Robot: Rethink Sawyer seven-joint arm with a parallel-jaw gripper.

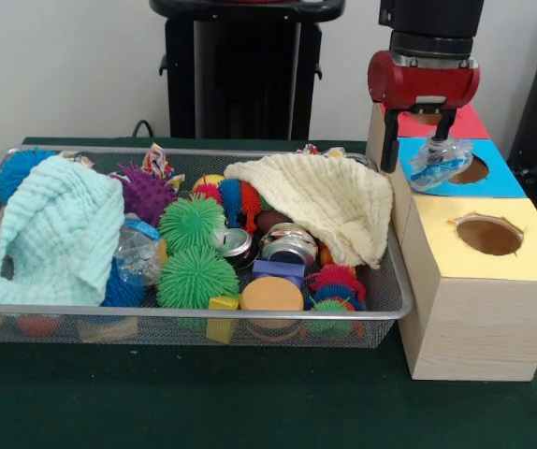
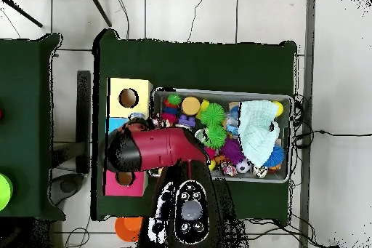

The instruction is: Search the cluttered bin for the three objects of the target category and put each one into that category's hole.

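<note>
**Colours on the sorting table**

The gripper (image 1: 419,142) is red with black fingers and grips a clear crushed bottle (image 1: 440,159) with a blue label. The box tops run red (image 1: 465,124), blue (image 1: 498,168) and yellow (image 1: 507,231) over pale wood sides. In the silver mesh bin (image 1: 203,316), a mint cloth (image 1: 58,229) lies at 9 o'clock and a cream cloth (image 1: 329,201) at 2 o'clock. Spiky balls show green (image 1: 194,223), purple (image 1: 145,194) and blue (image 1: 18,170). The table (image 1: 250,402) is dark green.

red arm (image 2: 156,149) covers blue box, beside wire bin (image 2: 221,94) of clutter.
</note>
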